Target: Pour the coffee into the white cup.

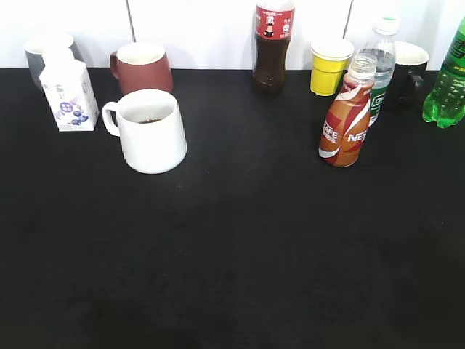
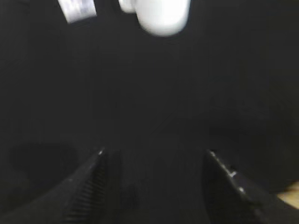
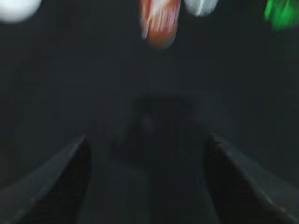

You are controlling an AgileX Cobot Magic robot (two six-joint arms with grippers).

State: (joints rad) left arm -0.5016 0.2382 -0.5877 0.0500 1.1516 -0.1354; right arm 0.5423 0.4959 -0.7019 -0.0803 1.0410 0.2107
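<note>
Near edge, wrist views only: left pincer point(image 2: 154, 186) with jaws spread apart, nothing between them, well above the black bench point(image 1: 240, 254). Right pincer point(image 3: 147, 182) likewise spread wide and empty. Neither pincer shows in the exterior view.

Left wrist view, blurred: bottom of the large plain white ceramic cup point(image 2: 161, 16) at the top edge, far ahead. Right wrist view, also blurred: base of the small curvy coffee bottle with brown, red and white swirled label point(image 3: 160, 25) ahead, slightly right of centre, well apart from the jaws.

Exterior view gives the layout. White cup point(image 1: 149, 131) stands upright left of centre, mouth up, loop handle pointing left; a little dark liquid shows inside. Coffee bottle point(image 1: 347, 116) stands upright right of centre, long axis vertical, clear neck up, well apart from the cup.

Further back: white carton with blue print point(image 1: 67, 91), dark red mug point(image 1: 142, 67), dark cola bottle point(image 1: 272, 47), small yellow cup point(image 1: 330, 67), clear water bottle point(image 1: 379, 62) just behind the coffee bottle.
</note>
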